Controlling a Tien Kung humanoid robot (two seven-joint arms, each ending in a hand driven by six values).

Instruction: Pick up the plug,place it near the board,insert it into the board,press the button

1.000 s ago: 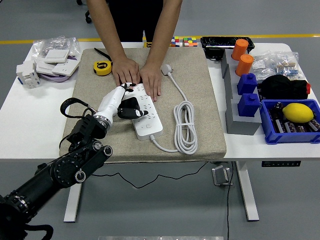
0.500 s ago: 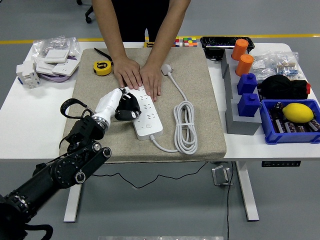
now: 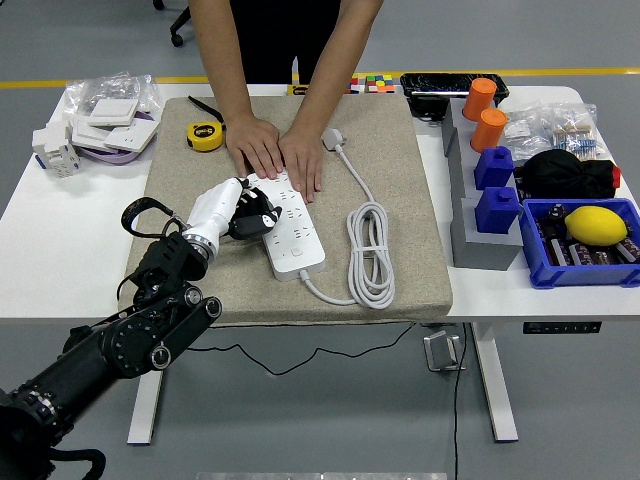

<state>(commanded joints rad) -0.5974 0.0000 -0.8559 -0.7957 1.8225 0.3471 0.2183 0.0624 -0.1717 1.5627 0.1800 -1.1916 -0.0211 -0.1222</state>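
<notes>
**Left hand at the strip's near-left edge, person pinning the far end**

Nearest the camera, the black left arm rises from the lower left corner to the left hand [image 3: 232,208], white-shelled with black fingers. Those fingers are curled over the left edge of the power strip [image 3: 290,226], the board of the task, with something black beneath them. That is probably the plug, but the pictures do not show it clearly enough to be sure, nor whether its prongs are seated in a socket. The curled posture suits pushing into the sockets.

Just right of the hand, the white strip runs diagonally across the tan mat [image 3: 400,270]; its near end, towards the camera from the hand, carries what looks like the button. Further right lies the strip's own coiled white cable [image 3: 371,250].

Just beyond the hand, the person's two hands [image 3: 278,152] press flat on the strip's far end, seemingly to stop it sliding under the robot's push. Beyond the hand and slightly left sits a yellow tape measure [image 3: 206,135].
</notes>
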